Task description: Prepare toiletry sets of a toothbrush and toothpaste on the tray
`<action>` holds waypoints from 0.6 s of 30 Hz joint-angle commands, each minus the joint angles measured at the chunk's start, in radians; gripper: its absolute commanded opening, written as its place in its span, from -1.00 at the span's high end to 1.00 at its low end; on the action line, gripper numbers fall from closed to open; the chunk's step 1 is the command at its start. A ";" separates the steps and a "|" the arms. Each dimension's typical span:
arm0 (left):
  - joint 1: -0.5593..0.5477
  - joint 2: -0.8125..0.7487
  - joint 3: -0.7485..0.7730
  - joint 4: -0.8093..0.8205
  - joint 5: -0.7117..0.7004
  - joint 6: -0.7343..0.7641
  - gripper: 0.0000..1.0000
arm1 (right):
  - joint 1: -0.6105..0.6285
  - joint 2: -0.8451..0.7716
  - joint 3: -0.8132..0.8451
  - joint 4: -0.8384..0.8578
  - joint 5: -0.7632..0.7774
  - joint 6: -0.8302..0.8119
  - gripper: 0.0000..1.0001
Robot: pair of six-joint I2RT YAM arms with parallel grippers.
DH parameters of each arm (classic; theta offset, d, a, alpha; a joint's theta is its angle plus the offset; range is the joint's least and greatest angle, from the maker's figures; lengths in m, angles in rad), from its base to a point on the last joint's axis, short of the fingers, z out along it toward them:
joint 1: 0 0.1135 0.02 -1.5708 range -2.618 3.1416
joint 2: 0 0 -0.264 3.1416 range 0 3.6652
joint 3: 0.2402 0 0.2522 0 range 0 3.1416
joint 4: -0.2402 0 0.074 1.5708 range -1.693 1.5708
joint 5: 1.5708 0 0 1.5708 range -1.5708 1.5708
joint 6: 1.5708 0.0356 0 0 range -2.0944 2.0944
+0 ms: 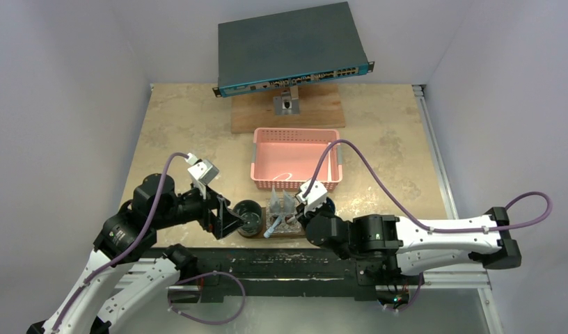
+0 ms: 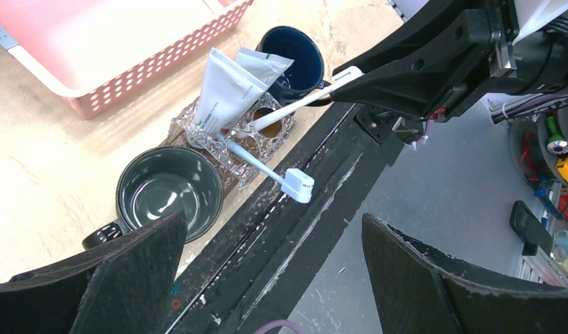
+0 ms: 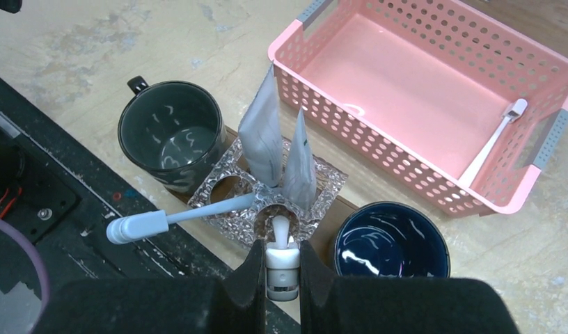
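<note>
A clear glass holder (image 3: 312, 182) sits on the dark-brown tray (image 3: 342, 209) between a grey mug (image 3: 171, 132) and a dark blue mug (image 3: 391, 240). Two silvery tubes (image 3: 262, 132) stand in the holder. One light-blue toothbrush (image 3: 177, 217) leans out of it towards the table's near edge. My right gripper (image 3: 282, 278) is shut on the head of a second toothbrush (image 3: 282, 259) whose handle goes down into a holder hole. A third toothbrush (image 3: 491, 142) lies in the pink basket (image 3: 406, 83). My left gripper (image 2: 274, 278) is open and empty, near the grey mug (image 2: 168, 191).
The pink basket (image 1: 295, 156) stands just behind the tray (image 1: 257, 233). A network switch (image 1: 292, 45) on a stand over a wooden board (image 1: 316, 111) is at the back. The black rail (image 2: 295, 236) runs along the table's near edge.
</note>
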State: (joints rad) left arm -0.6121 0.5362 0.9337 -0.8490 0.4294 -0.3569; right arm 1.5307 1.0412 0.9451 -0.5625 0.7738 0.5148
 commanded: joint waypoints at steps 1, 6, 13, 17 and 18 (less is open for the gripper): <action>-0.001 0.000 -0.009 0.041 -0.012 -0.011 -0.91 | 0.004 -0.027 -0.039 0.112 0.070 0.033 1.00; -0.001 0.002 -0.007 0.040 -0.013 -0.013 -0.91 | 0.003 -0.035 -0.083 0.166 0.082 0.038 1.00; -0.001 0.008 -0.007 0.042 -0.013 -0.011 -0.91 | 0.004 -0.041 -0.114 0.201 0.098 0.039 1.00; -0.001 0.011 -0.006 0.043 -0.011 -0.011 -0.91 | 0.003 -0.049 -0.135 0.229 0.103 0.036 1.00; -0.001 0.012 -0.006 0.042 -0.011 -0.010 -0.91 | 0.004 -0.050 -0.140 0.237 0.104 0.035 1.00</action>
State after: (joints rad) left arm -0.6121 0.5396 0.9337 -0.8459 0.4221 -0.3573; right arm 1.5307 1.0191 0.8265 -0.3927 0.8249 0.5343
